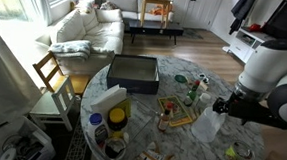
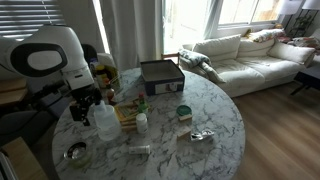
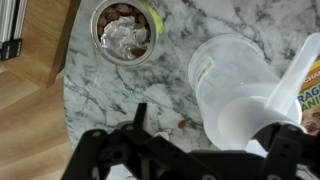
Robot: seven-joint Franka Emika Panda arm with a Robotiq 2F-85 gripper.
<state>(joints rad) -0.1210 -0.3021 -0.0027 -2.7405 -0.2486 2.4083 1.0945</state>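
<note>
My gripper (image 3: 212,120) hangs open over the round marble table (image 3: 100,90). A translucent white plastic jug (image 3: 235,85) stands between its fingers, close to the right finger and apart from the left one. In both exterior views the gripper (image 1: 223,107) (image 2: 86,104) is just above the jug (image 1: 209,124) (image 2: 105,123) near the table's edge. A small metal tin with crumpled foil inside (image 3: 125,35) sits on the table beside the jug; it also shows in both exterior views (image 1: 241,152) (image 2: 76,152).
A black box (image 1: 134,72) (image 2: 161,73) lies at the table's far side. Bottles (image 1: 193,90), a yellow-lidded tub (image 1: 118,117) and small packets (image 2: 200,135) are spread over the table. A wooden chair (image 1: 52,74) and a white sofa (image 2: 250,55) stand beside the table.
</note>
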